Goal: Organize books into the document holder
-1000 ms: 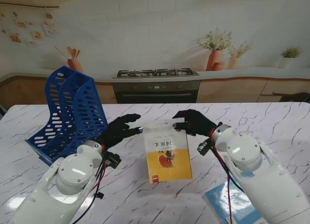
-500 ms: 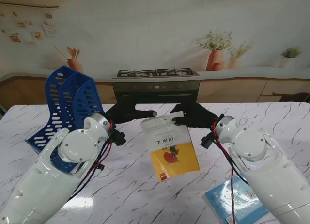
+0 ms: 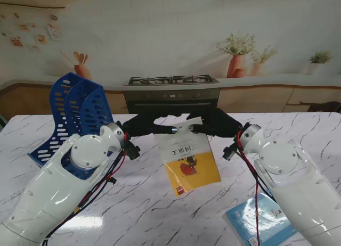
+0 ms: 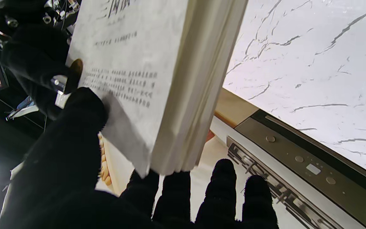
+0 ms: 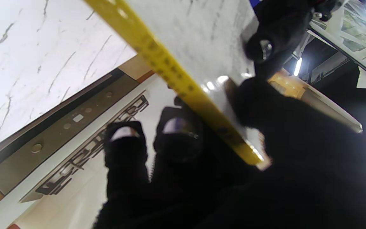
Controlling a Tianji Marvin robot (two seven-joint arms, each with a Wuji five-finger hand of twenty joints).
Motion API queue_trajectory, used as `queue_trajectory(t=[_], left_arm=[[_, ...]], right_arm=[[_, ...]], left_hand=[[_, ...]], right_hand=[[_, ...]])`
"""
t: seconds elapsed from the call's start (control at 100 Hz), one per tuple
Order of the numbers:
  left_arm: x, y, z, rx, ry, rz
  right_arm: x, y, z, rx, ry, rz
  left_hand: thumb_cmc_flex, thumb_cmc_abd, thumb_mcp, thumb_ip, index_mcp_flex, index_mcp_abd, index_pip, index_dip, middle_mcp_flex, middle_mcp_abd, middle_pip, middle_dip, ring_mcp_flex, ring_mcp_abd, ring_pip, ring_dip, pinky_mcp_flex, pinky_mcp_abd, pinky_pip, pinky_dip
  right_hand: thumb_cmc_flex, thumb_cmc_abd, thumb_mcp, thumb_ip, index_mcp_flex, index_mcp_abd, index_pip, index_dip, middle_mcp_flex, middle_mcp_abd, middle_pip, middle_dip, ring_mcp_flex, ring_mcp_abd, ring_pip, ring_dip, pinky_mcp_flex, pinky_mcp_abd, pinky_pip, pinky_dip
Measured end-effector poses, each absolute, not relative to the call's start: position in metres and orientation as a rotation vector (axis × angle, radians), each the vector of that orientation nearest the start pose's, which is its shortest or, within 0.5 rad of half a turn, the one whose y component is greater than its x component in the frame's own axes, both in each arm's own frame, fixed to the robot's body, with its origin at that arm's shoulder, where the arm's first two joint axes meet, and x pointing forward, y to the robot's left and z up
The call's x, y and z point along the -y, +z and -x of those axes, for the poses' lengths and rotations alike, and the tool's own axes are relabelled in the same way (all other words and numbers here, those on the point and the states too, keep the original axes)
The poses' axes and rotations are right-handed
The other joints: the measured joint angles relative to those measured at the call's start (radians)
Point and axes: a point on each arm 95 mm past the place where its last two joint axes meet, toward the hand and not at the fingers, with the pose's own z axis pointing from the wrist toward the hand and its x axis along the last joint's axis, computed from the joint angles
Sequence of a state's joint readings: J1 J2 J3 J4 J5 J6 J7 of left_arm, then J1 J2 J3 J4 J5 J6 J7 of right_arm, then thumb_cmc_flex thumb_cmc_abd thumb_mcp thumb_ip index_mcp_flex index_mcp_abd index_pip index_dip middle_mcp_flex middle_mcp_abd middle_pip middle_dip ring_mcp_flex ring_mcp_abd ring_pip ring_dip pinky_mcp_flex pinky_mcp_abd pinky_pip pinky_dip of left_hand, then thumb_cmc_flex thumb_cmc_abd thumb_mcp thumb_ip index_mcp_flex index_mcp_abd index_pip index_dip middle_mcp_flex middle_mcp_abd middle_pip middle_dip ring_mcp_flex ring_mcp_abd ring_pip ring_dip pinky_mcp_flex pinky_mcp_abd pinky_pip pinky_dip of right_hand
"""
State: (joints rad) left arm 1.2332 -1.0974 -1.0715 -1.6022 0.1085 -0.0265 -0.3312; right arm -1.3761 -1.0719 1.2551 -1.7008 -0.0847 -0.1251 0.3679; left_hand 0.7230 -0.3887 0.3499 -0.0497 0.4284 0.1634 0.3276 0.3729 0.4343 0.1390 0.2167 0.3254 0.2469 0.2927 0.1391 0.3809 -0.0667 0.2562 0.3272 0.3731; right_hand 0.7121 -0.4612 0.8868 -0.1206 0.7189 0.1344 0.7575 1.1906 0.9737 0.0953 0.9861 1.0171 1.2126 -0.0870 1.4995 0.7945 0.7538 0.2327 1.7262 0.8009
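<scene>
My black-gloved right hand holds a book (image 3: 187, 161) with a white and yellow cover by its far edge, and it hangs tilted above the marble table (image 3: 298, 134). My left hand (image 3: 145, 126) is still open around the left corner. In the left wrist view its thumb (image 4: 81, 108) is over the white cover (image 4: 129, 57) with the fingers under the pages. My right hand (image 3: 214, 123) grips the right corner, and the right wrist view shows its thumb (image 5: 259, 105) pressing the book's white cover. The blue document holder (image 3: 80, 115) stands at the far left, partly behind my left arm.
A second book (image 3: 256, 224) with a blue cover lies near me on the right, partly under my right arm. Beyond the table's far edge is a kitchen backdrop with a stove (image 3: 171, 91).
The book was already held off the table and has been raised higher. Both hands rose and moved farther from me, and the left hand is still open around the book's corner.
</scene>
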Motion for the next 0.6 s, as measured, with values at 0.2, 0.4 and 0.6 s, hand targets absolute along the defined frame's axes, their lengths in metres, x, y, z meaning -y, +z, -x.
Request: queue_trajectory(t=[0.2,0.4,0.6], left_arm=[[0.071,-0.23,-0.459,-1.553,-2.153,1.754],[0.071,-0.233,-0.457,-1.546,-2.202,1.842],[0.069,-0.241,-0.454,-1.492,-2.256,1.951]], right_arm=[[-0.028,-0.209,-0.436,1.393,-2.241,1.662],[-0.028,-0.205,-0.441,1.399,-2.248,1.658],[-0.026,-0.206,-0.443,1.389,-2.253,1.667]], left_hand=[[-0.014,-0.013,0.063,-0.009,0.035,0.001,0.23,0.193,0.158,0.002,0.154,0.163,0.268,-0.001,0.166,0.17,0.099,0.0,0.248,0.117],[0.024,-0.037,0.15,-0.009,0.035,0.001,0.431,0.295,0.21,0.005,0.286,0.267,0.458,-0.073,0.458,0.389,0.354,0.006,0.802,0.231],[0.251,-0.111,0.111,-0.01,0.038,-0.083,0.762,0.386,0.402,0.003,0.304,0.515,0.618,-0.128,0.671,0.495,0.697,-0.049,1.067,0.202]], right_hand=[[0.0,0.001,-0.006,0.0,0.006,0.0,0.0,0.0,0.0,-0.001,0.012,0.017,0.0,0.0,0.0,0.001,-0.009,0.0,0.0,0.009],[-0.001,0.002,-0.007,0.0,0.008,0.0,0.0,0.0,0.0,-0.002,0.014,0.014,0.0,0.0,0.0,0.001,-0.01,0.0,0.0,0.01],[-0.001,0.002,-0.007,0.0,0.008,0.0,0.0,0.002,0.0,-0.002,0.014,0.014,0.0,0.0,0.0,0.001,-0.014,0.0,0.0,0.011]])
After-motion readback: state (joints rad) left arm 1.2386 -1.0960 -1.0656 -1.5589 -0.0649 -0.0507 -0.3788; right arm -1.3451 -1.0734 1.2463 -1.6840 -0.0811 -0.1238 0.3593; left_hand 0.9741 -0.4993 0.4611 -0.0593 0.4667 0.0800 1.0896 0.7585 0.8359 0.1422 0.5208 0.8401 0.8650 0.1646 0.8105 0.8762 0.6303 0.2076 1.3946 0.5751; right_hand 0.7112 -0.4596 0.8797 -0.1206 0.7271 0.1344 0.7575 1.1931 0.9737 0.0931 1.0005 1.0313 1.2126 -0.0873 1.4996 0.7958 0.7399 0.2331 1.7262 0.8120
